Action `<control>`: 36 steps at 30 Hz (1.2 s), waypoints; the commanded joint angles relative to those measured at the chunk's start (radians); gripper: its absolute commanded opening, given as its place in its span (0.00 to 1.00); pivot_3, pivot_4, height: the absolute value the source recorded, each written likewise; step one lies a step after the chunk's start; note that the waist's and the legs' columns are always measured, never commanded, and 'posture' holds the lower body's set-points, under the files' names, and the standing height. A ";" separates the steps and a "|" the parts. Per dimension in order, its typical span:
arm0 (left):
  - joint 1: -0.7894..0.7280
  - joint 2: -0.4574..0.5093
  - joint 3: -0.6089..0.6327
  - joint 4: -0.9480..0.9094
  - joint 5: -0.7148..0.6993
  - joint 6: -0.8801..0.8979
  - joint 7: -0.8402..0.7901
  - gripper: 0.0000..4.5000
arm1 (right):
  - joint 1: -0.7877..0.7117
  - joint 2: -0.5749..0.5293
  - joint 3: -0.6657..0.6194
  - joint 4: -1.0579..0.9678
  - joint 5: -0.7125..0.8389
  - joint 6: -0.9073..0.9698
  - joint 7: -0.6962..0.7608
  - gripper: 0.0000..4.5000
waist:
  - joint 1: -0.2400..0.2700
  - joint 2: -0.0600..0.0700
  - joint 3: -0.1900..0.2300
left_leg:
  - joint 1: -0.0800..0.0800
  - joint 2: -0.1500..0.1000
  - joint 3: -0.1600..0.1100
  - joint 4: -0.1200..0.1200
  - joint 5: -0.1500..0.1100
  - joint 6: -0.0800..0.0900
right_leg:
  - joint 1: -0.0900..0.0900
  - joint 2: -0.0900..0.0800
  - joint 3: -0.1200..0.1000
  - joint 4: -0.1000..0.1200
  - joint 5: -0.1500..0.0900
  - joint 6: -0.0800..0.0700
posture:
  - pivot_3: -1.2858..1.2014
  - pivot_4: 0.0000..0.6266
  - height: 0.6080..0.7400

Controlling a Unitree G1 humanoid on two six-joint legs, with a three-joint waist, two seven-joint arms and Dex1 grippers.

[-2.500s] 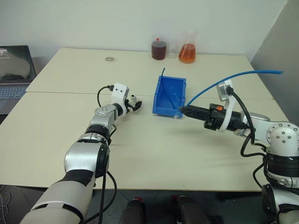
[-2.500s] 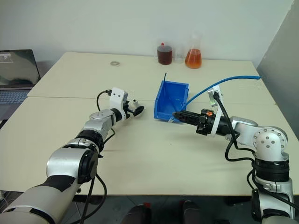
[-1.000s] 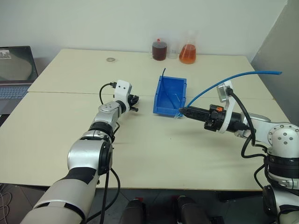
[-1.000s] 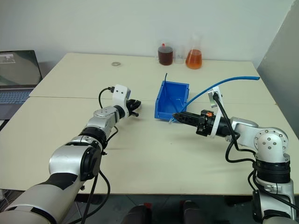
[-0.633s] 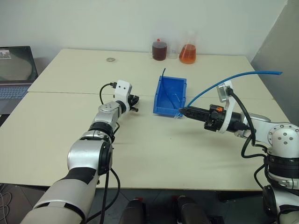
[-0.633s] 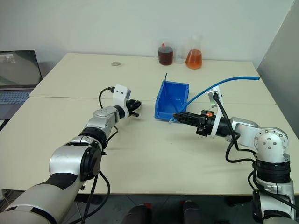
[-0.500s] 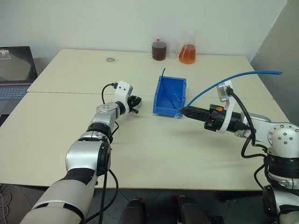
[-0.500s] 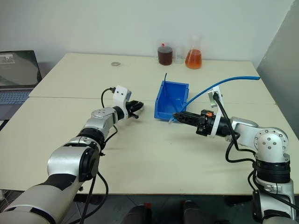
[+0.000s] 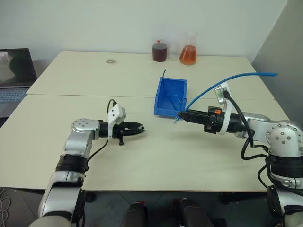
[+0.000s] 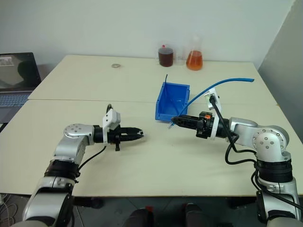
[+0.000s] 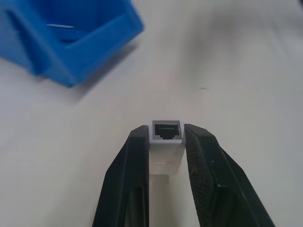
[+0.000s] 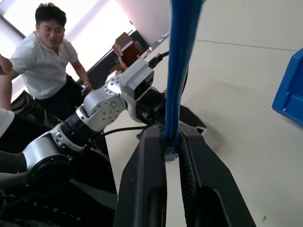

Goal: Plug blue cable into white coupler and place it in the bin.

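Observation:
The white coupler (image 11: pixel 165 136) sits clamped between the black fingers of my left gripper (image 11: pixel 165 131), its dark socket facing the wrist camera. That left gripper (image 9: pixel 136 127) hovers low over the table, pointing right, short of the bin (image 9: pixel 159 97), which is bright blue. My right gripper (image 9: pixel 180 115) is shut on the blue cable (image 9: pixel 222 82) close to its plug end, just in front of the bin's lowered lip, pointing left toward the other gripper. The cable (image 12: pixel 180 56) arcs up and away to the right.
A dark bottle (image 9: pixel 160 51) and an orange flask (image 9: pixel 188 53) stand at the table's far edge, with a flat ring (image 9: pixel 110 61) to their left. A laptop (image 9: pixel 14 71) sits far left. A person (image 12: pixel 45 61) shows in the right wrist view.
My left arm has drawn back toward me and swung its gripper round to point right, with the coupler now in it. The right gripper and cable have stayed put.

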 commanded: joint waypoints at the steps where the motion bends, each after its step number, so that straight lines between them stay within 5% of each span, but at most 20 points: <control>1: 0.022 -0.057 -0.067 -0.113 -0.030 -0.041 0.008 0.17 | -0.010 -0.015 0.101 -0.037 -0.158 -0.123 0.115 0.02 | 0.000 0.000 0.000 | 0.000 0.000 0.000 0.000 0.000 0.000 | 0.000 0.000 0.000 0.000 0.000 0.000 | 0.52 0.24 1.00; 13: -0.001 -0.097 -0.168 0.050 0.008 -0.190 -0.025 0.17 | 0.013 -0.028 0.313 -0.008 -0.525 -0.467 0.379 0.02 | -0.007 0.000 0.000 | 0.002 -0.002 0.000 0.000 0.000 0.000 | 0.000 0.003 0.000 0.001 0.000 0.000 | 0.52 0.24 1.00; 36: 0.026 -0.097 -0.174 -0.021 -0.006 -0.133 0.014 0.17 | 0.150 0.094 0.409 0.121 -0.868 -0.861 0.433 0.02 | -0.006 0.000 0.000 | 0.003 -0.002 0.000 0.000 0.000 0.000 | 0.001 0.002 0.000 0.001 0.000 0.000 | 0.52 0.24 1.00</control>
